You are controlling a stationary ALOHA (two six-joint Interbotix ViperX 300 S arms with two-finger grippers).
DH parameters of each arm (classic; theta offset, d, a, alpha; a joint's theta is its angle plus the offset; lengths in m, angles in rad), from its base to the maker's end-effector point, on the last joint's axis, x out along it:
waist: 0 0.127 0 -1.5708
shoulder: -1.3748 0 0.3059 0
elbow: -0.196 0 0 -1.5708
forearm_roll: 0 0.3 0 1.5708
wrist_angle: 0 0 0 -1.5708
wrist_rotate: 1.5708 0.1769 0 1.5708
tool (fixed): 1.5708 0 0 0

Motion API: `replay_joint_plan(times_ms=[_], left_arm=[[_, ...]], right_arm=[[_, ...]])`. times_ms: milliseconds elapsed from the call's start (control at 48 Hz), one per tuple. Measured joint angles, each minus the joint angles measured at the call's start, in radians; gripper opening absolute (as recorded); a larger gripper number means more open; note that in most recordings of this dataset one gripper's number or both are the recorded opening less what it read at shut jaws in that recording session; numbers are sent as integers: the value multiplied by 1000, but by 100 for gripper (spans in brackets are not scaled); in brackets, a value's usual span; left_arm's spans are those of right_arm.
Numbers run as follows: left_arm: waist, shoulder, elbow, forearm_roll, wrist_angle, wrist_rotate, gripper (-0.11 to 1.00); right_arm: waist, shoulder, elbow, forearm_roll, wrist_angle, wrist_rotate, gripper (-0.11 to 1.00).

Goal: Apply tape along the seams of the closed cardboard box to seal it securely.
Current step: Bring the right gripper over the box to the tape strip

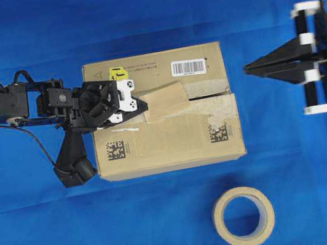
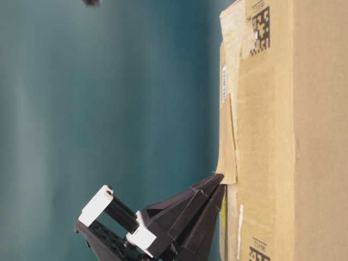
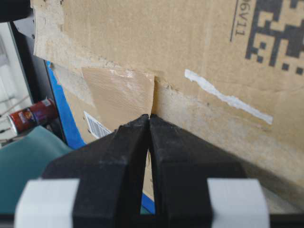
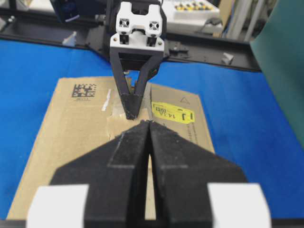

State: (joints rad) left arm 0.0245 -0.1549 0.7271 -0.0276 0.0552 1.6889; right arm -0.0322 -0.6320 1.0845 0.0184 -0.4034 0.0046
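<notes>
Left gripper [image 1: 142, 107] pressed together at tape [image 1: 165, 101] edge, frame centre; tape runs rightward along seam [image 1: 209, 98] (right gripper [image 1: 248, 68] shut, far right).

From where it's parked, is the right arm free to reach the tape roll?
Probably yes. The right gripper sits shut off the box's far side, and the tape roll lies on open cloth with nothing between them. The left gripper is busy on the tape piece.
</notes>
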Motion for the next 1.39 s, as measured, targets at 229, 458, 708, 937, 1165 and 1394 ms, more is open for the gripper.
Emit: replay_joint_plan(times_ms=[229,458,708,937,1165,1394], left_arm=[[-2,0,0,0,0,2,0],[0,0,0,0,0,0,0],[-2,2,0,0,0,0,0],[-2,3,0,0,0,0,0],[-2,8,0,0,0,0,0],[0,11,0,0,11,0,0]], right_arm=[[0,163,-117,18,-15,2,26],[2,293,-212,23,-17,2,56],[0,382,-268,25,-17,2,50],[0,485,-305,26,-15,2,50],[0,589,-337,43,-6,2,50],[6,641,-345,46,-5,2,50]])
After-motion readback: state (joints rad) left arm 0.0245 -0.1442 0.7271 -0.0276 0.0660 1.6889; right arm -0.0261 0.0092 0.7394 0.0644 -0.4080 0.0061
